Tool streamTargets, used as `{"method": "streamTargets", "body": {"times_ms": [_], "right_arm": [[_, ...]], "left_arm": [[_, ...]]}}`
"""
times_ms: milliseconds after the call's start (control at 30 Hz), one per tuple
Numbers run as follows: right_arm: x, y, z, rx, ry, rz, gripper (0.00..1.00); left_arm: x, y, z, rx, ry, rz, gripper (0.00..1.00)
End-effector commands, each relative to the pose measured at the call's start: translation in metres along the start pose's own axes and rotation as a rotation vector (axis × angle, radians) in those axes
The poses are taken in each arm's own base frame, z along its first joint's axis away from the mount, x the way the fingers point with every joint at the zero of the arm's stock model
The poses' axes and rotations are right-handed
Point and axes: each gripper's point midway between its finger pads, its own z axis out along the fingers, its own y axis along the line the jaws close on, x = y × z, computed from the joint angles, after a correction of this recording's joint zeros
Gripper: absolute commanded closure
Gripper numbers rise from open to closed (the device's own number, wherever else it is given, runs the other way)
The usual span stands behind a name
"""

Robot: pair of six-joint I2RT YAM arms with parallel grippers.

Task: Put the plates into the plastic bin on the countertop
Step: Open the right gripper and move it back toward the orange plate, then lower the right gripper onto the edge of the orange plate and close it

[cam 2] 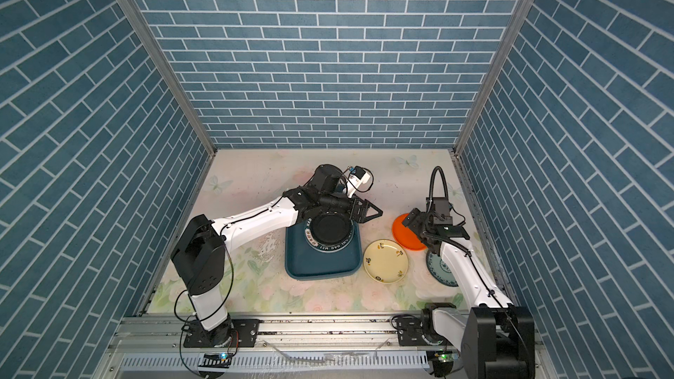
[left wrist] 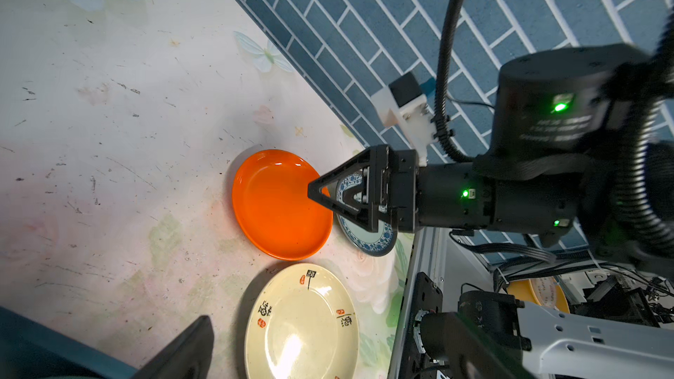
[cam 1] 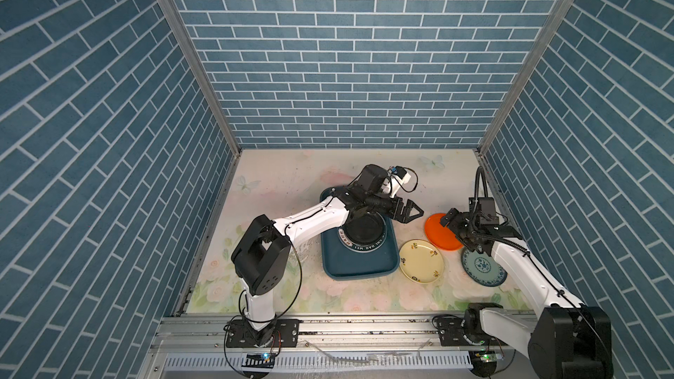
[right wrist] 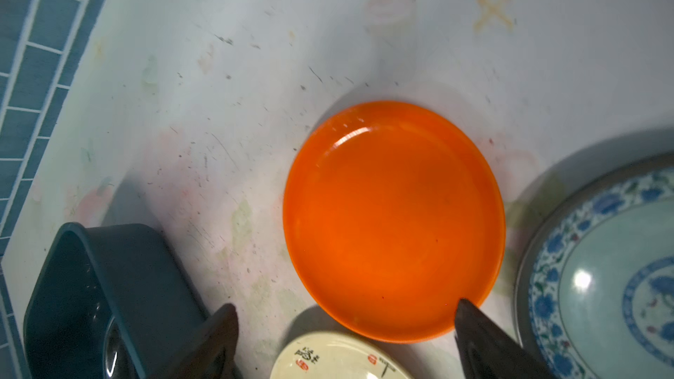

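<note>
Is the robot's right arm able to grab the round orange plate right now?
Probably yes. The right arm hangs over the round orange plate with its jaws open, one jaw tip near the plate's rim, and nothing lies on it.

far countertop (cam 1: 284,176) bare, plates (cam 1: 421,260) clustered right of plastic bin (cam 1: 350,264)
</note>
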Motion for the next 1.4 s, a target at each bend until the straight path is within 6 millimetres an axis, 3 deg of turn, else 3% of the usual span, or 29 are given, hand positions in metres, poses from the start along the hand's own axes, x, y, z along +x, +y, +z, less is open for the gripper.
{"method": "streamTargets", "body": {"times_ms": [0, 67, 233, 467, 800, 1367], "right_arm": [[0.008, 0.000, -0.004, -0.044, 0.034, 0.181, 0.08], [0.015, -0.012, -0.004, -0.001, 0.047, 0.253, 0.08], [0.021, -0.018, -0.003, -0.009, 0.046, 0.319, 0.10], [0.035, -0.033, 0.014, 0.007, 0.067, 0.426, 0.16], [0.037, -0.038, 0.027, -0.037, 0.033, 0.458, 0.31], [0.039, -0.057, 0.043, -0.017, -0.020, 0.476, 0.46]], "left_arm": [[0.001, -0.002, -0.002, 0.002, 0.006, 0.010, 0.00], [0.003, 0.001, -0.002, -0.009, 0.007, 0.002, 0.00], [0.004, 0.001, -0.002, -0.011, 0.005, -0.006, 0.00], [0.004, 0.003, -0.003, -0.025, 0.003, -0.010, 0.00], [0.004, 0.006, -0.002, -0.029, 0.003, -0.017, 0.00], [0.002, 0.011, -0.002, -0.043, -0.003, -0.026, 0.00]]}}
